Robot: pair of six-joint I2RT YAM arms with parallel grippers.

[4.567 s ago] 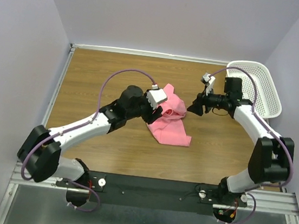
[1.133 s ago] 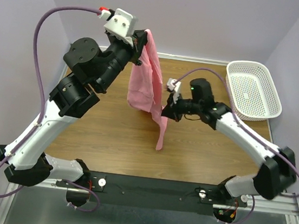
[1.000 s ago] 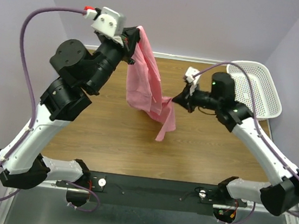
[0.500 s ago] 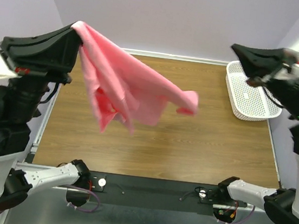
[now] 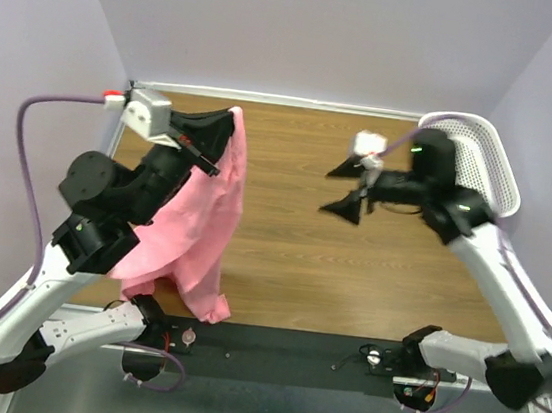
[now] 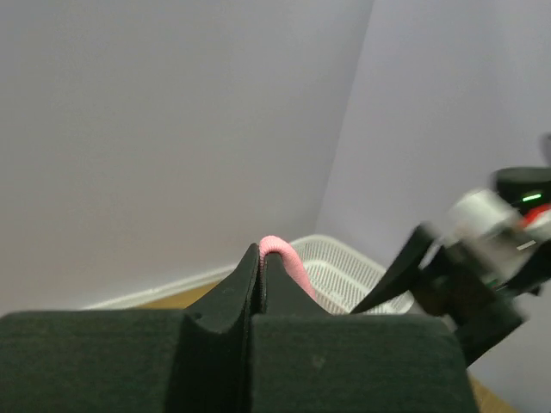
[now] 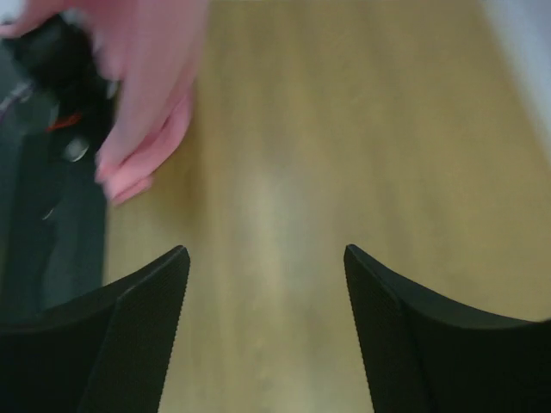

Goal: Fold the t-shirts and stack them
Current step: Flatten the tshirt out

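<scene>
- Container: white perforated plastic basket (image 5: 471, 121) at far right corner of brown wooden table (image 5: 349, 266). Inside partly hidden behind right arm, looks empty.
- Left gripper (image 5: 231, 114) raised high over left side of table, fingers pressed together on fold of plain salmon-pink short-sleeved cloth t-shirt (image 5: 198, 227).
- T-shirt hangs loose and crumpled from this grip, lower end at near table edge, beside left arm base.
- Right gripper (image 5: 342, 191) over table middle, well apart from t-shirt, fingers spread wide, nothing between them.
- Right wrist view blurred.
</scene>
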